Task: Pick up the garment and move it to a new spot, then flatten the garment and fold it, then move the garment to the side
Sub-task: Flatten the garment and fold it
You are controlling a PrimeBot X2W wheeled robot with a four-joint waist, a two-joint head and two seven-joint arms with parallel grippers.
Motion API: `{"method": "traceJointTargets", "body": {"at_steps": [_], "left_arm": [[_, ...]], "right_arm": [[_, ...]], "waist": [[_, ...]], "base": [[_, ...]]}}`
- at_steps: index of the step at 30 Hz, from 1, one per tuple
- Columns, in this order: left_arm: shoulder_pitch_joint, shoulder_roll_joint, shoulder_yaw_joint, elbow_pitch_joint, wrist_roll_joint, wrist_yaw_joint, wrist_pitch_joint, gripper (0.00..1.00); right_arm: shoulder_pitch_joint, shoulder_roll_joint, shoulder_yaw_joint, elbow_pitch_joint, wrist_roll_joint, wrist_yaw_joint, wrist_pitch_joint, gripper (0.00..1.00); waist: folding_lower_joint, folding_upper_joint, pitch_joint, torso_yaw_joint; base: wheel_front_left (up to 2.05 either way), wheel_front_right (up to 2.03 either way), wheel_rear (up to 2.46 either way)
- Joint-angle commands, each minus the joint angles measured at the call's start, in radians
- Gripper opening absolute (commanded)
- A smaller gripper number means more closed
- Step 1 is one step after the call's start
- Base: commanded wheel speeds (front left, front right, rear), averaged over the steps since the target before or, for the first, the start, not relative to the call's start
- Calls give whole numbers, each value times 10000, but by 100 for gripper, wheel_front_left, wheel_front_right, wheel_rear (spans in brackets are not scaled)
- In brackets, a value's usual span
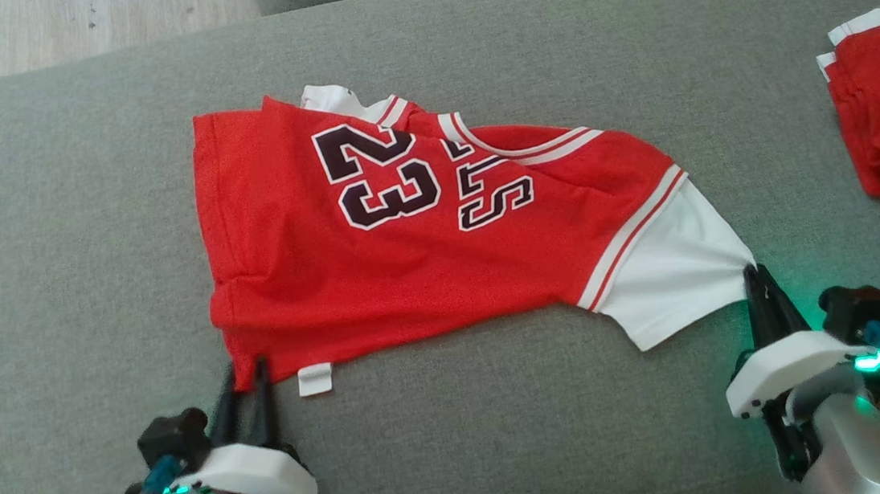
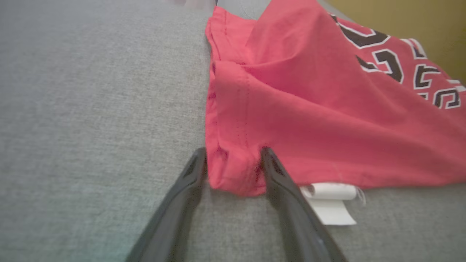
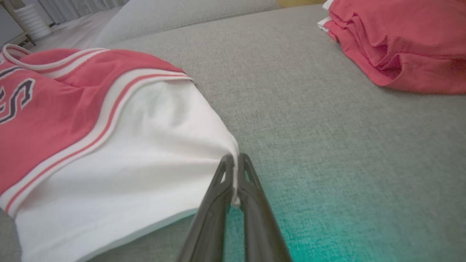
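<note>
Pinching white sleeve [image 1: 677,273] of garment [image 1: 409,266] with right claw [image 1: 751,269], clamped tight. Left claw [image 1: 246,368] is sitting open, straddling its red hem corner. Garment is lying spread on grey cushion [image 1: 506,434].

light: soft, even daylight | shadows: faint | glow: green beside right claw [image 1: 752,273] | left claw [image 1: 246,370]: blurred
</note>
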Motion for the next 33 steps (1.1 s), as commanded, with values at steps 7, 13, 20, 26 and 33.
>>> {"method": "traceJointTargets", "body": {"at_steps": [7,13,20,26,33], "left_arm": [[-652,75,138,88,2,-116,54,0],[-1364,678,1103,-2384,417,-140,54,0],[-3272,2087,1210,-4531,846,-155,233,0],[-5336,3214,1060,-5476,908,-157,1340,0],[-6921,3358,840,-5451,989,46,2869,0]], "right_arm": [[-332,73,531,-1027,920,31,-37,0],[-1076,-203,1325,-2677,2488,31,-37,0],[-3278,-1418,1858,-4673,4121,31,501,0],[-5545,-2216,2055,-5974,4291,31,1579,0],[-7830,-2266,2401,-5238,3520,31,2415,0]], "waist": [[0,-1,-266,130],[0,-1,-1034,327],[0,-1,-1986,537],[0,-1,-2049,686],[0,-1,-1088,818]], "base": [[0,0,0],[0,0,0],[0,0,0],[0,0,0],[0,0,0]]}}
